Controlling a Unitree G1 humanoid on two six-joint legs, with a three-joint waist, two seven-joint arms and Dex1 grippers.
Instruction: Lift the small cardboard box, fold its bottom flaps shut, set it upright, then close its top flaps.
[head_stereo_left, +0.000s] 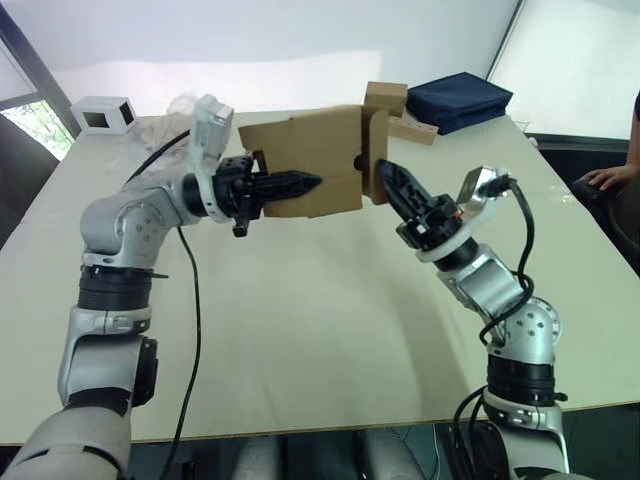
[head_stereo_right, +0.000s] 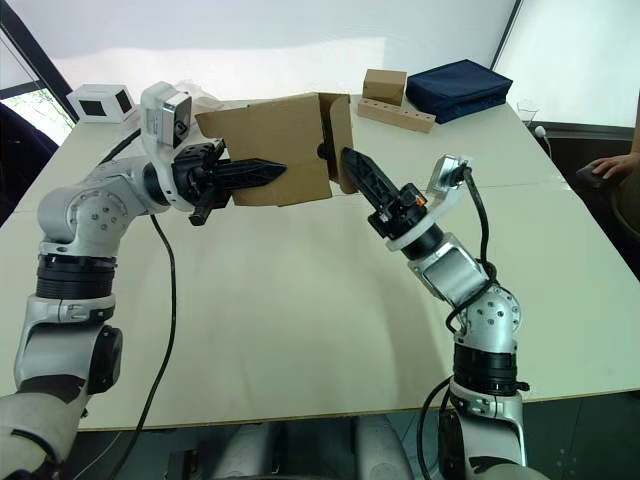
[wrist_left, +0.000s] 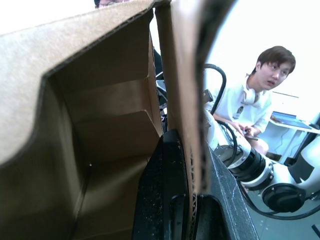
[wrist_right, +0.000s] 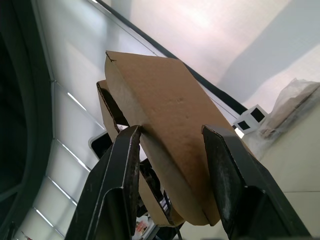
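Left eye view: the small cardboard box (head_stereo_left: 310, 160) hangs over the tabletop (head_stereo_left: 320, 330). The left gripper (head_stereo_left: 290, 184) pinches its wall at 9 o'clock. The right gripper (head_stereo_left: 385, 172), partly open, should push the bottom flaps (head_stereo_left: 376, 155) flat, slowly.

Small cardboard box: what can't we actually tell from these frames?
- Small cardboard box, eye views: the far face, hidden by the box itself.
- Left wrist view: the box's outside and the table, blocked by cardboard held in the left tool.
- Right wrist view: one flap between the open fingers of the right tool hides the box's inside.
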